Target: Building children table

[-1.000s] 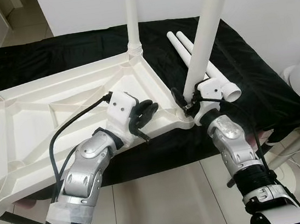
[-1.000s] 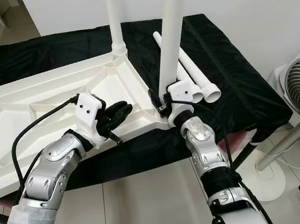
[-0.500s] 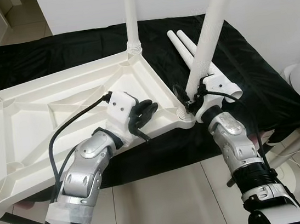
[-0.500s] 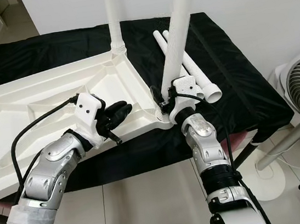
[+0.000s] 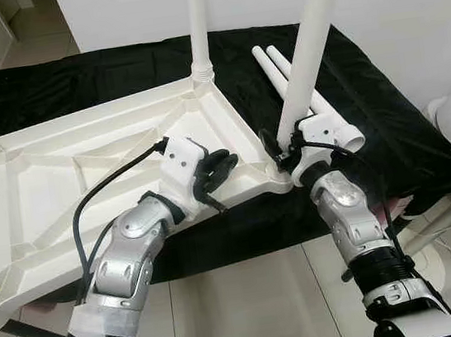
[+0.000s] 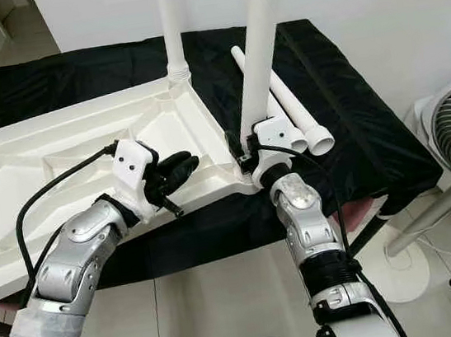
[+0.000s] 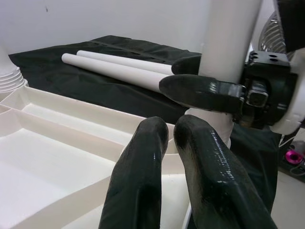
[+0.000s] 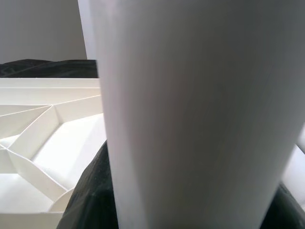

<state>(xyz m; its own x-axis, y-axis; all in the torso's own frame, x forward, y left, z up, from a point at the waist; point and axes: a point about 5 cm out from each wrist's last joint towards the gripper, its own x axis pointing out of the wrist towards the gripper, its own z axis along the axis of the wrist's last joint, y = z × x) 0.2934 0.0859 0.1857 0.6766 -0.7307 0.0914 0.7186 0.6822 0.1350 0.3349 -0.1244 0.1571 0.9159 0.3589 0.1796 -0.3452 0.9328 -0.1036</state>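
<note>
while the right gripper (image 5: pixel 280 151) pinches the white plastic tube leg (image 5: pixel 310 49), seating it

left gripper (image 5: pixel 219 171), fingers pressed together, should steady the upturned white ribbed tabletop (image 5: pixel 59 169); keep the leg plumb over its corner socket.

The upturned tabletop (image 5: pixel 84 166) and its legs (image 5: pixel 304 58) looked like smooth white plastic with a soft sheen. The cloth (image 5: pixel 386 122) beneath was matt black fabric. The left gripper's fingers (image 7: pixel 143 191) were glossy black, possibly rubber; the arms (image 5: pixel 128 248) were brushed silver metal.
</note>
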